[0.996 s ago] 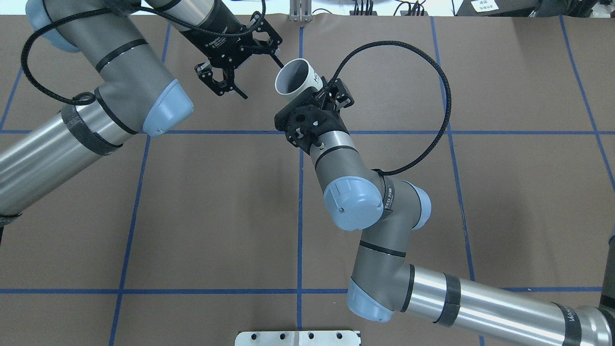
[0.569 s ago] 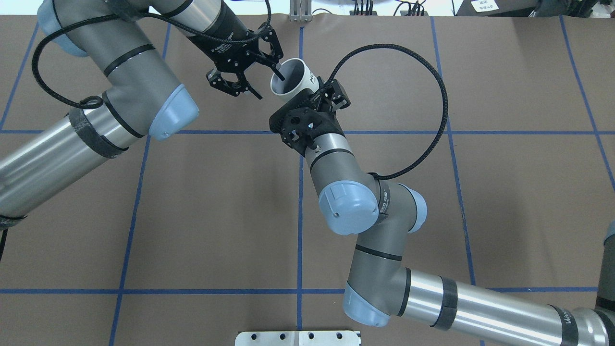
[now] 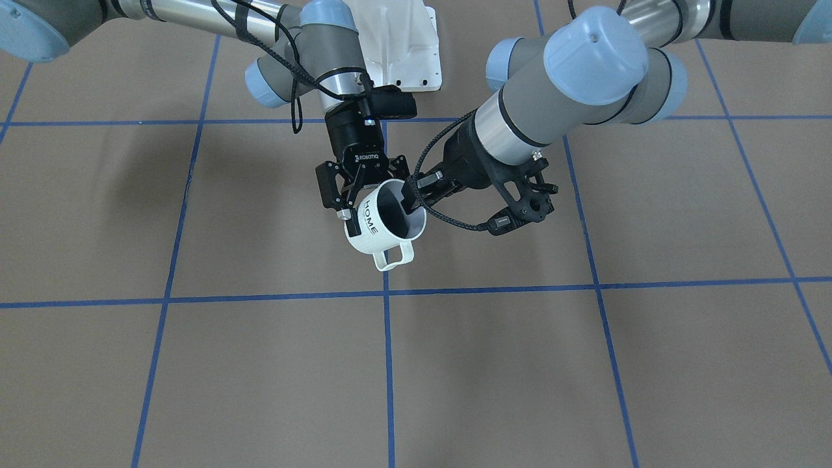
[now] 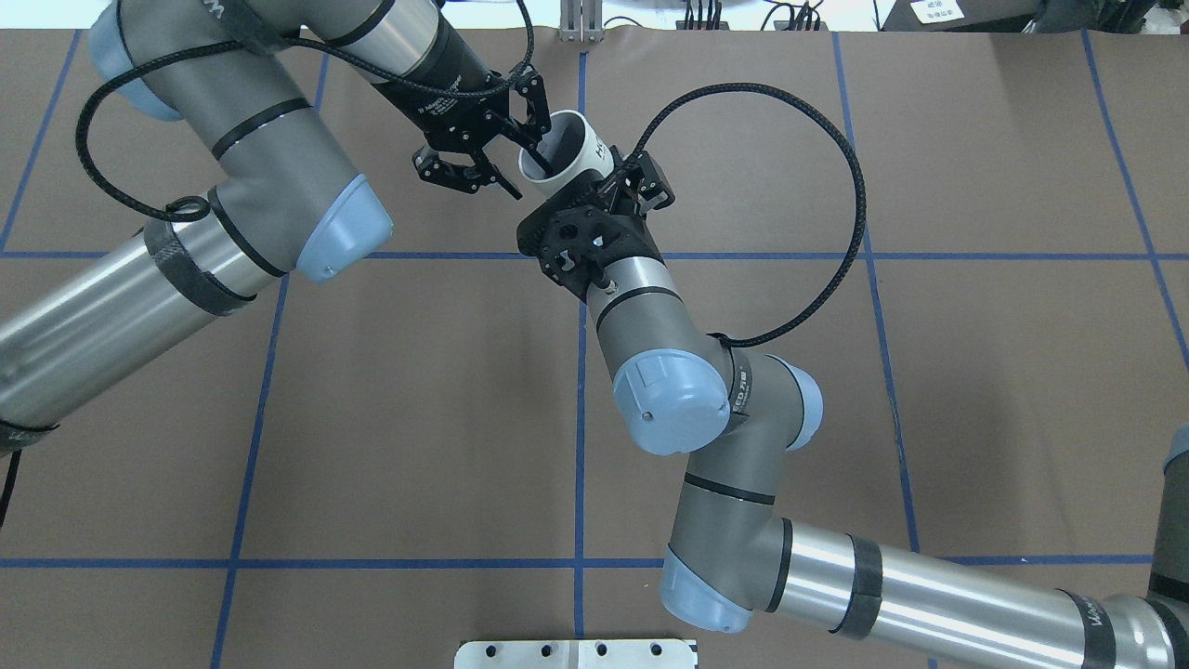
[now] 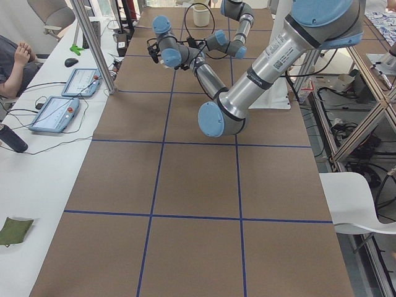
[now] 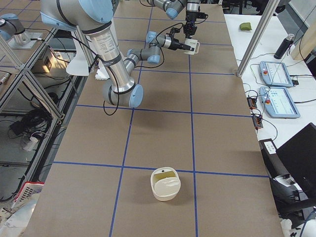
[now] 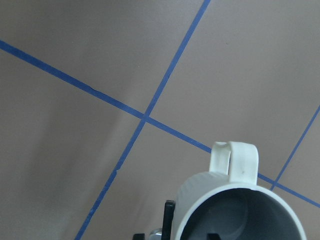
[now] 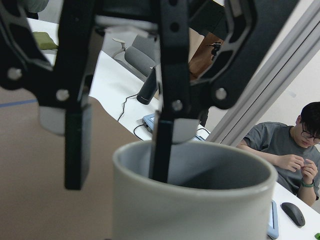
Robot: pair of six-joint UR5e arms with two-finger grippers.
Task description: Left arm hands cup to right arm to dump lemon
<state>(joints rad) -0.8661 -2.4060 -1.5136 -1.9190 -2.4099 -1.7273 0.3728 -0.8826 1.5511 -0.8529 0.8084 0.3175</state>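
Left gripper (image 4: 529,175), jaws spread, has moved in to straddle the rim of the HOME mug (image 4: 568,147), one finger inside. The right gripper (image 4: 608,184) clamps the mug's wall, so a handover looks imminent.

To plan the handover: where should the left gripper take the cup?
By the cup's free rim wall, opposite the right gripper, coming from above with one finger inside and one outside: the mouth faces up and open, and the right gripper holds the HOME side.
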